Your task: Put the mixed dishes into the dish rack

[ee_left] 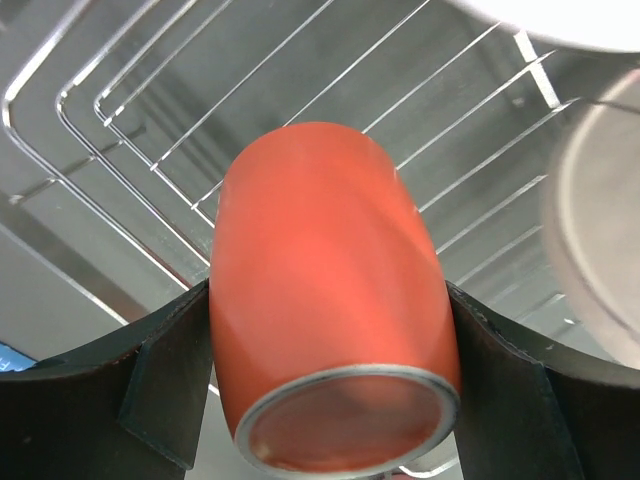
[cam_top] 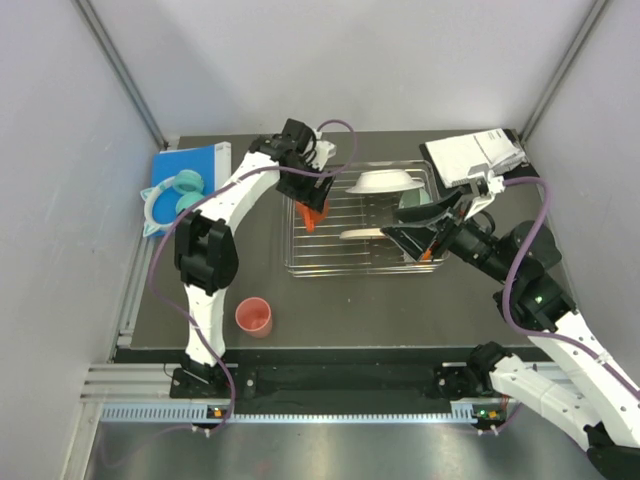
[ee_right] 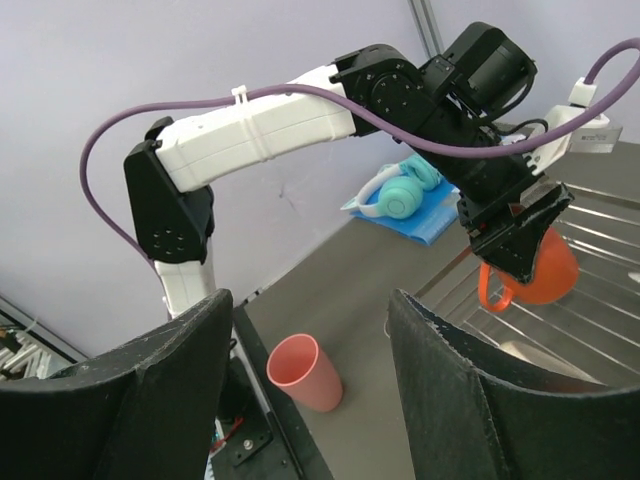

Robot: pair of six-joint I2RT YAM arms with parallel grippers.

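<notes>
My left gripper (cam_top: 311,210) is shut on the orange white-lined mug (ee_left: 330,300) and holds it on its side over the left end of the silver wire dish rack (cam_top: 330,262). The mug also shows in the right wrist view (ee_right: 548,272). A white shallow bowl (cam_top: 385,180) sits at the rack's back, a cream plate (cam_top: 362,234) lies in its middle, and a mint-green bowl (cam_top: 411,200) stands at its right. My right gripper (cam_top: 402,242) is open and empty over the rack's right end. The pink cup (cam_top: 254,316) stands on the table, also seen between my right fingers (ee_right: 305,372).
A blue book (cam_top: 190,165) with teal headphones (cam_top: 186,192) lies at the far left. White papers on a black board (cam_top: 475,155) lie at the back right. The rack's bars (ee_left: 120,130) run under the mug.
</notes>
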